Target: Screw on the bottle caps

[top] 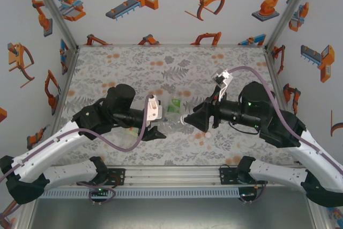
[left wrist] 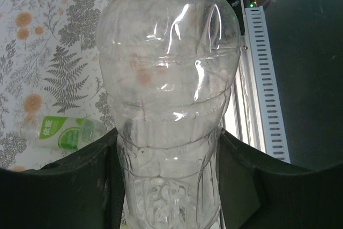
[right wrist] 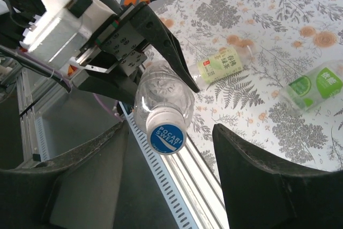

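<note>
The left gripper (left wrist: 171,181) clamped the plain bottle (left wrist: 169,73) level, off the surface (left wrist: 48,52), its neck facing the right gripper (right wrist: 170,130), whose jaws stood apart around the blue cap (right wrist: 167,137), seemingly ready for twisting.

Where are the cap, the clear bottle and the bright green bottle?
cap (right wrist: 167,137): right wrist view, blue printed top.
clear bottle (left wrist: 170,89): left wrist view, mid body.
bright green bottle (right wrist: 315,85): right wrist view, label.

This is looking like a robot lab booth: white walls (top: 171,20) are carrying orange robot drawings, and metal posts (top: 53,9) are framing a flower-print table (top: 134,60).
</note>
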Controlling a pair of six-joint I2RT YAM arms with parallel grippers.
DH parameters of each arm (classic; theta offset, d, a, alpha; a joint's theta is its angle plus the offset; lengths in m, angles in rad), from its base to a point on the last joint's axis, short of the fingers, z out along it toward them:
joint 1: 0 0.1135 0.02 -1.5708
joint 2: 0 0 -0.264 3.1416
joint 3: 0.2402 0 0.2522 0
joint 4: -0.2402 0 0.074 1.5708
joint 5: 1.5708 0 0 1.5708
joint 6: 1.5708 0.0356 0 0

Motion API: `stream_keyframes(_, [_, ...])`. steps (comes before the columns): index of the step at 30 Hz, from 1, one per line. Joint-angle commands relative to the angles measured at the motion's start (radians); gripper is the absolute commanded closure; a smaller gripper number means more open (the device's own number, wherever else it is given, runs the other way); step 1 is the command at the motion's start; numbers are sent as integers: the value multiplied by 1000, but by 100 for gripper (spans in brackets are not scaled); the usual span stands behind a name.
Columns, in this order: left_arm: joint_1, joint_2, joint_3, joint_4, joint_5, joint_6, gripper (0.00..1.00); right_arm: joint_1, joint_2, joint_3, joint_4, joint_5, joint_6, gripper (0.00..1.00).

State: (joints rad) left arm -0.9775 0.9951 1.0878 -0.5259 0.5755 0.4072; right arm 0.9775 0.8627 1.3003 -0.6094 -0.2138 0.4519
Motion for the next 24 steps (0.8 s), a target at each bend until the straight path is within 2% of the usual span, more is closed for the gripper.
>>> stream_keyframes(1, [-16,-9,35,23,7,-17,100,0,-13,-4,35,-27,6,42])
stream_keyframes(24, [-42,-54,-20,27,-22,-15,100,-1,9,-19,20,-65,-31,44])
